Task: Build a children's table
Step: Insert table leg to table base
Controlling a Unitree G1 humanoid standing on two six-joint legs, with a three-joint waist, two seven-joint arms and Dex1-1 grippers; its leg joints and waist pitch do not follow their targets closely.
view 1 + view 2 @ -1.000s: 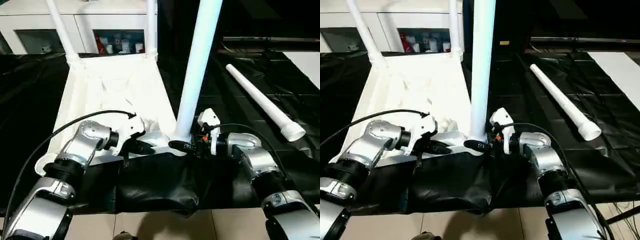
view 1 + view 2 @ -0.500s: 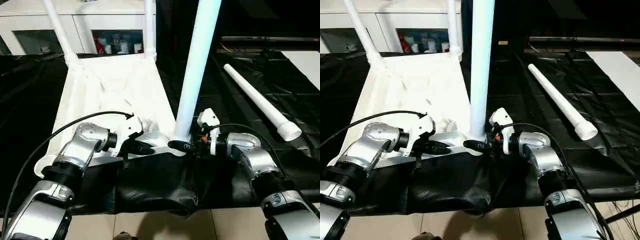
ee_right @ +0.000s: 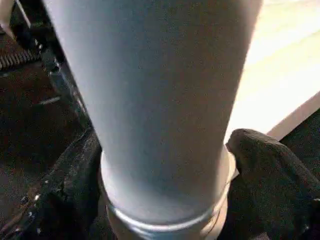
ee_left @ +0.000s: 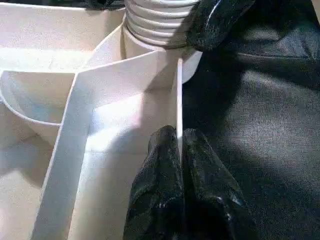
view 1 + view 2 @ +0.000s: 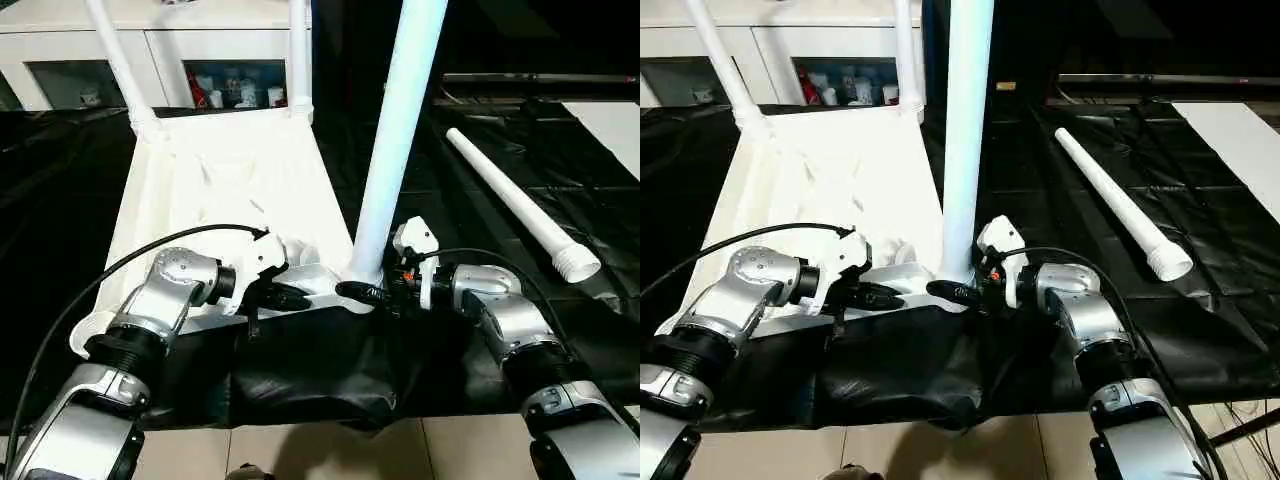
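three legs stand in the upturned table top (image 5: 215, 180); right hand (image 5: 368, 292) clasps the third leg (image 5: 395, 130), left hand (image 4: 180, 150) pinches the rim; fourth leg (image 5: 515, 200) lies loose.

Smooth white plastic table (image 5: 215, 175) — glossy black sheet (image 5: 310, 365)

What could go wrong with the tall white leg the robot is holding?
The right claw grips the upright leg only at its base, so the long top could lean and jam in the corner socket. The left claw pinches just the table's thin edge wall; it might slip. The loose leg could roll on the black sheet.
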